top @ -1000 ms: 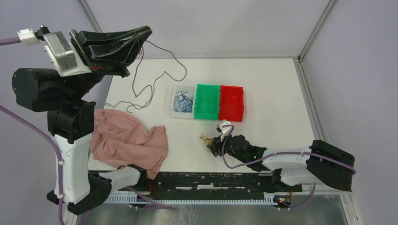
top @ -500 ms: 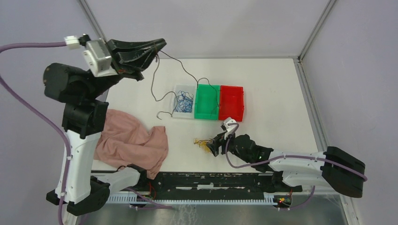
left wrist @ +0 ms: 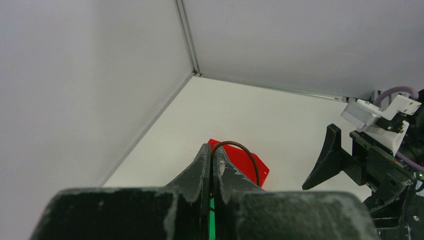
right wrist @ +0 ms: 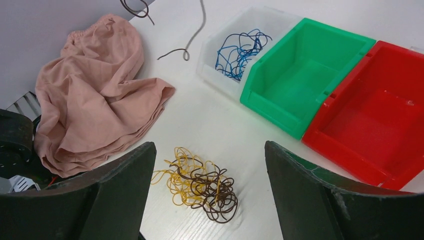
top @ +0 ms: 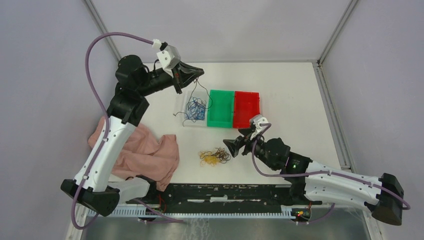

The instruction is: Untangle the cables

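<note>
A small tangle of yellow and dark brown cables (top: pixel 214 157) (right wrist: pixel 202 182) lies loose on the white table. My right gripper (top: pixel 237 141) (right wrist: pixel 209 150) stands open just right of it in the top view, fingers wide on either side and touching nothing. Blue cables (top: pixel 195 109) (right wrist: pixel 240 47) sit in the clear bin (top: pixel 185 120). My left gripper (top: pixel 200 74) (left wrist: pixel 212 150) is raised over that bin, shut on one long dark brown cable (top: pixel 204 92) (left wrist: pixel 247 152). That cable hangs down, and its loose end (right wrist: pixel 185 52) dangles above the table by the bin.
A green bin (top: pixel 221 108) (right wrist: pixel 305 75) and a red bin (top: pixel 246 109) (right wrist: pixel 380 105) stand joined to the right of the clear bin (right wrist: pixel 215 75). A crumpled pink cloth (top: pixel 145 150) (right wrist: pixel 90 105) lies at the near left.
My left arm swung down and right, carrying the dark cable from the far left to over the clear bin. My right gripper opened, let go of the yellow-brown tangle and rose.
</note>
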Available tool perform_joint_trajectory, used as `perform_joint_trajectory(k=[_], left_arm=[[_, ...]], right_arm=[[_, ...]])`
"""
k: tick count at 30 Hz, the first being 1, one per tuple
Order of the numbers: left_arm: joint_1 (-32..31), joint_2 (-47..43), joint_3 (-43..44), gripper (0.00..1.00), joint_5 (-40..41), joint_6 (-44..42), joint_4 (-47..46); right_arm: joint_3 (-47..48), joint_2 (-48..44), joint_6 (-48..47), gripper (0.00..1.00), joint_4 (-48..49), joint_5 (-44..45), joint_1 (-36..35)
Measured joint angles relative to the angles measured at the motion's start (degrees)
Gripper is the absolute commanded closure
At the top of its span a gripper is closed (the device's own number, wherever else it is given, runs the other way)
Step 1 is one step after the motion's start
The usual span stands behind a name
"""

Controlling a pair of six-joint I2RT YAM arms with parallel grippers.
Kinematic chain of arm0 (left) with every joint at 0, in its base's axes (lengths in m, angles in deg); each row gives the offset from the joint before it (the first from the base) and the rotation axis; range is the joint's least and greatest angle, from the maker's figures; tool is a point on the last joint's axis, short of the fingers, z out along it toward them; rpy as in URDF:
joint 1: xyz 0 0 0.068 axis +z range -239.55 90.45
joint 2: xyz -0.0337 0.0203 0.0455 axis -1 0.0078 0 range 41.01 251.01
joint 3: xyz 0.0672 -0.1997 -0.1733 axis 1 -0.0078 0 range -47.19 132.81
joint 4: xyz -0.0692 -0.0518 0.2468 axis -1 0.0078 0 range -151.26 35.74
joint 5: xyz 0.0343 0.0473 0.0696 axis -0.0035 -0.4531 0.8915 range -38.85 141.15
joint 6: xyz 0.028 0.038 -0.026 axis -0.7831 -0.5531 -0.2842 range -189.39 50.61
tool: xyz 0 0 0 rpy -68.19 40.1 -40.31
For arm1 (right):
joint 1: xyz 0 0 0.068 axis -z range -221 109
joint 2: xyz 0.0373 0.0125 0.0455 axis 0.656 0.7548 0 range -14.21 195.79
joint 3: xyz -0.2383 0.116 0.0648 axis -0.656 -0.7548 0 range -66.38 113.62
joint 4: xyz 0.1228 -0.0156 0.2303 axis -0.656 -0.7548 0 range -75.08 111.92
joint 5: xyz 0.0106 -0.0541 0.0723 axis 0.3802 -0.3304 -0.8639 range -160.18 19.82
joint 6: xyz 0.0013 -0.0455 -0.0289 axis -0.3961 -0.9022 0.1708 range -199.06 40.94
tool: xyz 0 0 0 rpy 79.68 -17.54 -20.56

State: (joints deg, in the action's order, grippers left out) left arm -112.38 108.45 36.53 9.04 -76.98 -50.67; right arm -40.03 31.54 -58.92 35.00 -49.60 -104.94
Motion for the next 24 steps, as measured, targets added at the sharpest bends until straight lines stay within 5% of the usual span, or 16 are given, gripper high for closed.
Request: perform_joint_trajectory(k=[10, 24], left_arm=[[-1.2, 4.1, -0.5, 0.97, 0.3, 0.0, -1.1], [-5.1, 11.6, 0.1, 0.97, 3.7, 0.0, -1.3]], right_arm=[[7.7, 4.8, -2.4, 0.15, -1.8, -0.2, 1.5], [22.1, 15.2, -0.4, 0.33, 4.6, -17.6, 5.3]])
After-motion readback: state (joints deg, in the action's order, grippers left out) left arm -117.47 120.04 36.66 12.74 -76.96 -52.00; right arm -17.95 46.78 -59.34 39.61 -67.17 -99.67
